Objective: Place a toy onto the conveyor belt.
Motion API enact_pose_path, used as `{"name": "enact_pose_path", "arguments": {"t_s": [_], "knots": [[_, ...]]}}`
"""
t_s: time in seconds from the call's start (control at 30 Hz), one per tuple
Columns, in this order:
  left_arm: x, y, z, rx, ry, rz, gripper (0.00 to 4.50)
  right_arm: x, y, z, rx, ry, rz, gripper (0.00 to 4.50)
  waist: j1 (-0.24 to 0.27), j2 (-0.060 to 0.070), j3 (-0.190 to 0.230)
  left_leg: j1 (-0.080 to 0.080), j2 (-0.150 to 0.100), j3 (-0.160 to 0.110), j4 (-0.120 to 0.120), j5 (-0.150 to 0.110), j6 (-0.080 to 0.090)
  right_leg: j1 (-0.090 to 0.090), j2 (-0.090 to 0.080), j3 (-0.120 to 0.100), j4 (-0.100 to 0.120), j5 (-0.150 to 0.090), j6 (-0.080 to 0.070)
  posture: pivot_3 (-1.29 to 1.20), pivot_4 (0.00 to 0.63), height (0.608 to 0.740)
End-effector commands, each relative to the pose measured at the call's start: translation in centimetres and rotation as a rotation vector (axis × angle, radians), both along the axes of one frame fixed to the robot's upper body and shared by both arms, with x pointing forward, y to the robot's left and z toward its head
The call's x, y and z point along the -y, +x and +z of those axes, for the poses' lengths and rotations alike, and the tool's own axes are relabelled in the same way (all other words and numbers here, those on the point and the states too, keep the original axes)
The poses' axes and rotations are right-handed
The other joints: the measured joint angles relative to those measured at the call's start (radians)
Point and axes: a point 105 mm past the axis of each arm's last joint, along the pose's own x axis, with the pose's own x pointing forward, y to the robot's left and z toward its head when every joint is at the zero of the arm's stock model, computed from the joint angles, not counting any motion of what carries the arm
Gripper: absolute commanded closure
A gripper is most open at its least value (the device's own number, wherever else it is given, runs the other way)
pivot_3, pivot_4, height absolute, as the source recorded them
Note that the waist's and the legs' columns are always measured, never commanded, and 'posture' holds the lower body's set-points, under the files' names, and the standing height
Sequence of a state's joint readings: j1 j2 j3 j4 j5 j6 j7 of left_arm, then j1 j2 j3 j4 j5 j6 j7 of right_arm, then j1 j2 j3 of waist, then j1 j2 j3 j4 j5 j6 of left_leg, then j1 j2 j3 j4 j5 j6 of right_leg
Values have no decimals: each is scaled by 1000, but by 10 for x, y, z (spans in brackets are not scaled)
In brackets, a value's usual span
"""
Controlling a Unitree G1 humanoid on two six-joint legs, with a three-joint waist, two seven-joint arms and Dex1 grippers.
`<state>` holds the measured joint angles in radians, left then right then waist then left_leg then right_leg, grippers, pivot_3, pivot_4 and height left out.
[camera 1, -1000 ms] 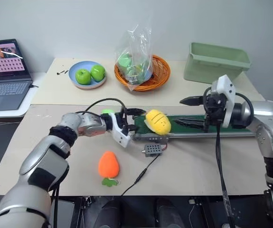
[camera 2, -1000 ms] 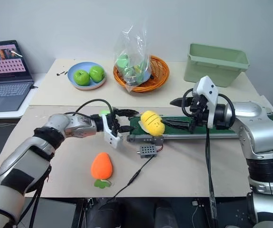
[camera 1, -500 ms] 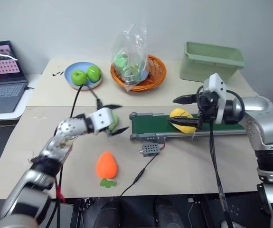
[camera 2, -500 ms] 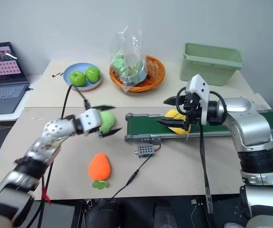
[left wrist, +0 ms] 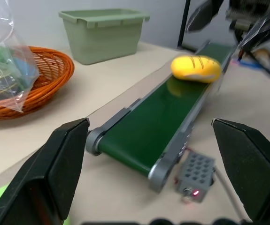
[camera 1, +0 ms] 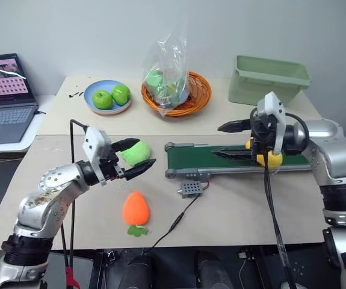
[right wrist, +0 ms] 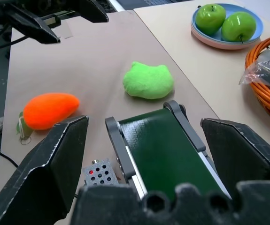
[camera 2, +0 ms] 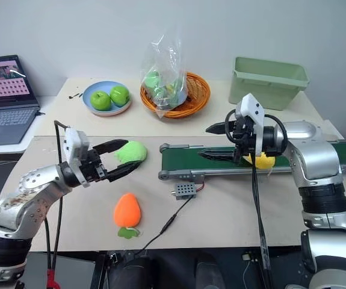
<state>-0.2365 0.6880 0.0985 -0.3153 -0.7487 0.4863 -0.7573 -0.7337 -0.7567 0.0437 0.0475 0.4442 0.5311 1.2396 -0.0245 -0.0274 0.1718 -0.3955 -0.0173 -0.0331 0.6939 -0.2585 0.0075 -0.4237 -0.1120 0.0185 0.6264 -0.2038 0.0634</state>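
The yellow toy [left wrist: 195,68] lies on the dark green conveyor belt [camera 1: 212,158], well along it toward the right. My right gripper [camera 1: 216,141] hangs open just over the belt; its fingers point left and partly hide the toy [camera 1: 269,159], which is not gripped. Left of the belt's end, my left gripper [camera 1: 144,152] is raised over the table. It is open and holds nothing, with its wide black fingers [left wrist: 55,173] aimed along the belt.
A light green plush [right wrist: 149,80] lies on the table under the left gripper's fingers, an orange carrot plush [camera 1: 136,208] nearer me. A grey box with a cable [camera 1: 191,189] sits before the belt. Behind are an apple plate [camera 1: 108,96], basket [camera 1: 173,90], green bin [camera 1: 269,78] and laptop [camera 1: 4,96].
The toy has travelled right along the belt, from its left end to beneath the right gripper. My left arm drew back left from the belt, rose and rolled, still open. The right gripper barely moved.
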Motion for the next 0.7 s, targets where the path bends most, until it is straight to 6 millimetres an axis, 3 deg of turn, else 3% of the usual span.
{"name": "enact_pose_path", "arguments": {"t_s": [0.03,0.23,0.7], "knots": [[-5,-11,7,-25,-23,-21,19,-2,-3,15,54,5,30,0,2,0,0,0,0,0,0,0,0,0,0,0,0,0,0,0,150,740],[-21,0,9,-46,-31,73,19,-1,-4,14,48,3,31,0,12,0,0,1,0,1,0,0,0,1,0,0,0,0,0,0,150,740],[-15,11,18,-53,-47,57,19,-6,-4,16,54,18,34,0,11,0,0,0,0,5,0,0,0,0,0,0,-1,0,0,0,150,740]]}}
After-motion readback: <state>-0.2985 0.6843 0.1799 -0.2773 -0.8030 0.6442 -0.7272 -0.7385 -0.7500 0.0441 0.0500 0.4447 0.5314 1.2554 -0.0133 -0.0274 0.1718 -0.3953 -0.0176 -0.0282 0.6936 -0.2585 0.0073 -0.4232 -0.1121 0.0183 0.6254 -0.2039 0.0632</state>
